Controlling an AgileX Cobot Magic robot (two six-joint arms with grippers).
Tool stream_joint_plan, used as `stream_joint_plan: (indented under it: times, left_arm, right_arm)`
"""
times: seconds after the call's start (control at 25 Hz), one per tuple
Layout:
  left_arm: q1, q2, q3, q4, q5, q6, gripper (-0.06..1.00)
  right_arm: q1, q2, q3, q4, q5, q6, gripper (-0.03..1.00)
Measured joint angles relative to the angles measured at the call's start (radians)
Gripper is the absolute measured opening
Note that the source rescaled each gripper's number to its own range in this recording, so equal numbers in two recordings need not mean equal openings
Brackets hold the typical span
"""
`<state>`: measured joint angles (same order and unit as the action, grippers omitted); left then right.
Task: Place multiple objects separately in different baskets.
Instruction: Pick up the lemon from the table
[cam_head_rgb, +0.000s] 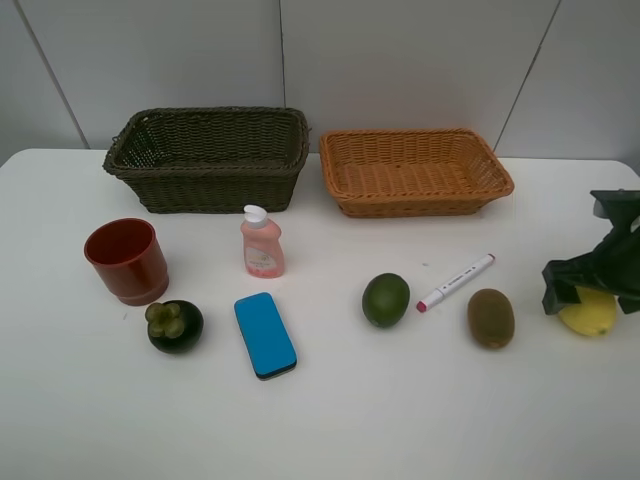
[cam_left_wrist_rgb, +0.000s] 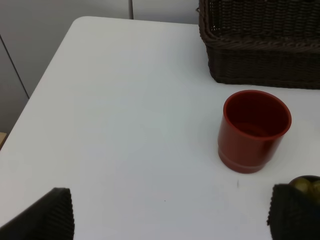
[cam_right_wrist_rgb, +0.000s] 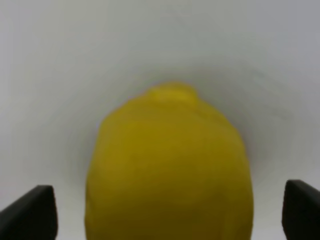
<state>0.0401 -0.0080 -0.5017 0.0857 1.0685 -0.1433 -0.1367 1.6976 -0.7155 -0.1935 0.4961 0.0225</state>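
My right gripper (cam_head_rgb: 592, 298) stands low over the yellow lemon (cam_head_rgb: 588, 315) at the table's right edge. In the right wrist view the lemon (cam_right_wrist_rgb: 170, 170) fills the space between the fingertips (cam_right_wrist_rgb: 30, 212), with a gap on each side; the jaws are open. My left gripper (cam_left_wrist_rgb: 172, 220) is open and empty, with the red cup (cam_left_wrist_rgb: 254, 130) ahead of it. In a loose row lie the red cup (cam_head_rgb: 127, 260), mangosteen (cam_head_rgb: 175, 326), pink bottle (cam_head_rgb: 262, 243), blue block (cam_head_rgb: 265, 335), lime (cam_head_rgb: 386, 299), marker (cam_head_rgb: 456, 283) and kiwi (cam_head_rgb: 491, 318). Both baskets, dark (cam_head_rgb: 205, 155) and orange (cam_head_rgb: 415, 170), hold nothing.
The baskets stand side by side at the back of the white table (cam_head_rgb: 400, 420), against a grey wall. The dark basket (cam_left_wrist_rgb: 260, 45) sits just beyond the cup in the left wrist view. The left arm does not show in the high view.
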Motion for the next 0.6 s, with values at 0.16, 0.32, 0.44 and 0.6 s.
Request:
stream_joint_plan:
  times: [0.16, 0.32, 0.44, 0.6]
  left_arm:
    - [0.0, 0.0, 0.0, 0.0, 0.0, 0.0, 1.0]
    - [0.0, 0.0, 0.0, 0.0, 0.0, 0.0, 1.0]
    - [0.0, 0.0, 0.0, 0.0, 0.0, 0.0, 1.0]
    - [0.0, 0.0, 0.0, 0.0, 0.0, 0.0, 1.0]
  right_arm:
    - [0.0, 0.024, -0.001, 0.0, -0.007, -0.011, 0.9]
    - [0.0, 0.035, -0.001, 0.0, -0.013, -0.014, 0.88]
    - [0.0, 0.035, -0.001, 0.0, -0.014, -0.014, 0.82]
    - [0.0, 0.035, -0.001, 0.005, -0.014, -0.014, 0.56]
